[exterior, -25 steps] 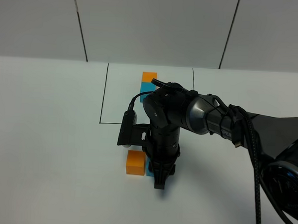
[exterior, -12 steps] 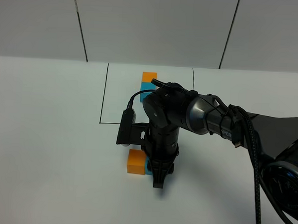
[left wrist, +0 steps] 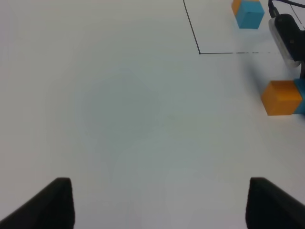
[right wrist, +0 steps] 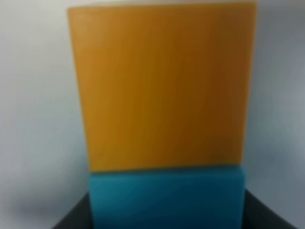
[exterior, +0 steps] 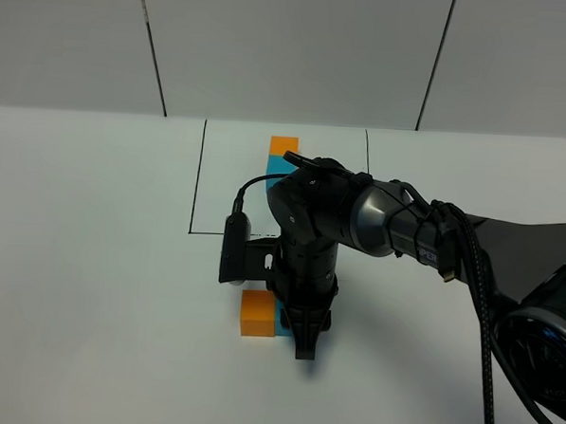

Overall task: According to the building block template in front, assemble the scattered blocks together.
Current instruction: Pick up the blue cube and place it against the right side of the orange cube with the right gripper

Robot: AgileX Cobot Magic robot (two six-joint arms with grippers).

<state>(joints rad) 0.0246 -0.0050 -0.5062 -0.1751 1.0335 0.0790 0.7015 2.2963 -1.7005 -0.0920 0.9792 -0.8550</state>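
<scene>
The template, an orange cube joined to a cyan-blue cube, lies inside a thin black outline at the back. It also shows in the left wrist view. The scattered orange cube lies in front of the outline, with the scattered cyan-blue cube touching its right side. My right gripper points down over the cyan-blue cube, its dark fingers close on both sides, pressed against the orange cube. My left gripper is open and empty over bare table, left of the cubes.
The white table meets a pale panelled wall at the back. The right arm's body and its cables cover the table's right side. The right wrist camera hangs just behind the orange cube.
The right gripper and the two joined cubes have shifted slightly toward the front edge. The left arm has not visibly moved.
</scene>
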